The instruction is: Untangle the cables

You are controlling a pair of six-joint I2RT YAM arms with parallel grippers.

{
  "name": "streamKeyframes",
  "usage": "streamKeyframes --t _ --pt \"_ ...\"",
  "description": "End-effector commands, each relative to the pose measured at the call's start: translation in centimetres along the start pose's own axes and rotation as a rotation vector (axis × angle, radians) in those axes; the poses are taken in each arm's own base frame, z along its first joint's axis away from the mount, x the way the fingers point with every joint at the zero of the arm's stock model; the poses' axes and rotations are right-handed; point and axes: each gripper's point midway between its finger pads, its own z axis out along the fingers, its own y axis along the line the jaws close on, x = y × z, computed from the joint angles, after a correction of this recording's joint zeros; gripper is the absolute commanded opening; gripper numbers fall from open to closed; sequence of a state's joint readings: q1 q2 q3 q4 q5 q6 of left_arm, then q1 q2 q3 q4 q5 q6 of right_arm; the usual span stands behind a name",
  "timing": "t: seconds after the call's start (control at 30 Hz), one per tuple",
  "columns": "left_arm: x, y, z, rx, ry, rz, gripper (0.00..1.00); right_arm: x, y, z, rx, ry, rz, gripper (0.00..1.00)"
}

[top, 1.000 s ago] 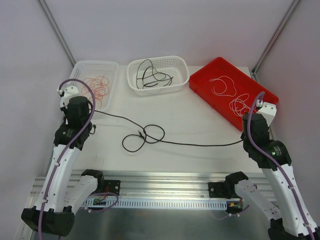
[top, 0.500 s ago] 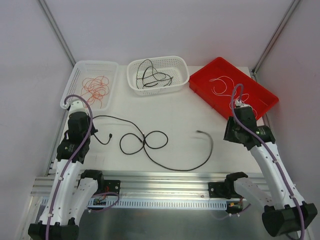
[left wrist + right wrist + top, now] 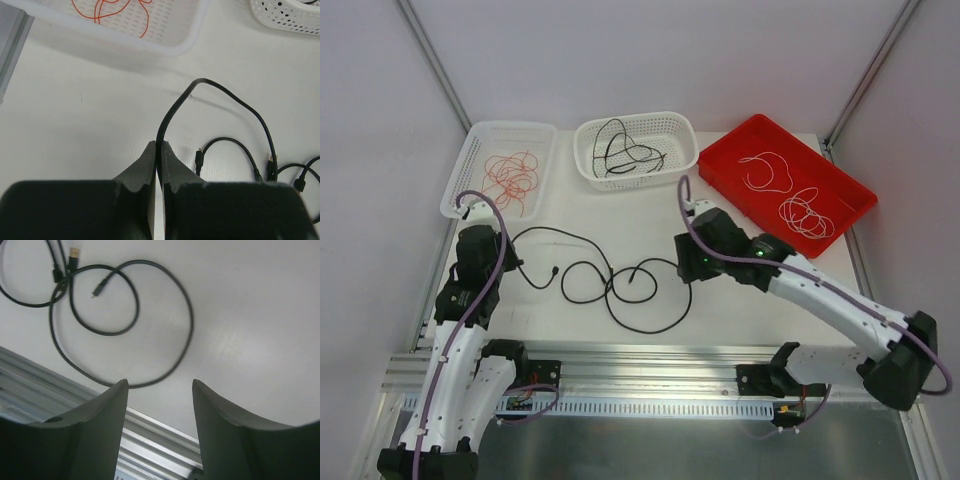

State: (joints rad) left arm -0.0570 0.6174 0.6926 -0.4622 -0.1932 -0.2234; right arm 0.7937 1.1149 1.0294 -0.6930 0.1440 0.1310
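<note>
Black cable, held mid-length between left fingers

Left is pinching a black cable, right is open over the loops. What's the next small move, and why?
Probably lower the right gripper and close on the black cable arc running between its open fingertips. The left gripper is shut on another strand, so the two could draw the loops apart.
</note>
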Motion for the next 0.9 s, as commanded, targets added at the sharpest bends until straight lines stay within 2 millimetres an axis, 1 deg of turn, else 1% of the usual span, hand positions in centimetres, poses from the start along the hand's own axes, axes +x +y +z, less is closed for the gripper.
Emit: streamKeyframes --t 0.0,0.03,0.07,0.1,0.13,0.17,0.23,0.27,0.3,0.4,0.43,0.5,0.53,0.57,0.63,0.73,0.87 --pt "-0.7 -0.7 0.2 0.037 -0.026 -0.015 0.0 -2.9 7.1 2.7 -0.143 -0.056 -0.002 0.57" --pt "-0.8 -0.7 0.1 0.037 -0.029 -0.017 0.0 -3.2 9.8 2.5 -0.192 -0.062 -0.039 0.56" --pt "-0.7 -0.7 0.2 0.033 -0.029 -0.018 0.0 -2.6 11.3 4.7 -0.19 -0.023 -0.066 0.55" --pt "-0.8 -0.6 0.1 0.031 -0.031 -0.017 0.0 -2.4 12.6 5.3 -0.202 -0.013 -0.085 0.54" --pt "-0.8 -0.6 0.2 0.031 -0.029 -0.019 0.0 -1.5 14.3 5.9 -0.223 0.012 -0.115 0.52" --pt "-0.7 -0.6 0.2 0.029 -0.028 -0.018 0.0 -1.6 15.7 7.2 -0.229 0.024 -0.128 0.5" --pt "-0.8 -0.5 0.2 0.025 -0.034 -0.02 0.0 -0.9 17.4 8.4 -0.245 0.044 -0.131 0.48" --pt "-0.8 -0.5 0.1 0.026 -0.035 -0.023 0.0 -1.1 18.1 9.1 -0.257 0.033 -0.119 0.46" --pt "-0.8 -0.5 0.1 0.024 -0.034 -0.022 0.0 -0.2 18.4 10.4 -0.252 0.056 -0.114 0.45" --pt "-0.7 -0.5 0.2 0.026 -0.029 -0.024 0.0 0.2 19.6 12.0 -0.283 0.067 -0.088 0.41" --pt "-0.6 -0.6 0.2 0.029 -0.028 -0.024 0.0 1.1 20.0 12.9 -0.294 0.099 -0.085 0.41" --pt "-0.7 -0.6 0.2 0.032 -0.029 -0.026 0.0 1.4 20.8 13.5 -0.321 0.106 -0.077 0.4" --pt "-0.6 -0.7 0.2 0.034 -0.025 -0.026 0.0 2.0 21.0 14.2 -0.322 0.124 -0.078 0.4" --pt "-0.6 -0.7 0.2 0.033 -0.025 -0.026 0.0 2.0 21.2 14.5 -0.324 0.122 -0.067 0.4" --pt "-0.6 -0.7 0.2 0.033 -0.025 -0.026 0.0 3.3 21.7 15.0 -0.346 0.169 -0.062 0.39" --pt "-0.7 -0.7 0.2 0.034 -0.028 -0.028 0.0 4.1 22.4 15.4 -0.365 0.188 -0.06 0.39" --pt "-0.6 -0.6 0.3 0.026 -0.025 -0.025 0.0 5.1 22.2 16.2 -0.345 0.212 -0.062 0.35"
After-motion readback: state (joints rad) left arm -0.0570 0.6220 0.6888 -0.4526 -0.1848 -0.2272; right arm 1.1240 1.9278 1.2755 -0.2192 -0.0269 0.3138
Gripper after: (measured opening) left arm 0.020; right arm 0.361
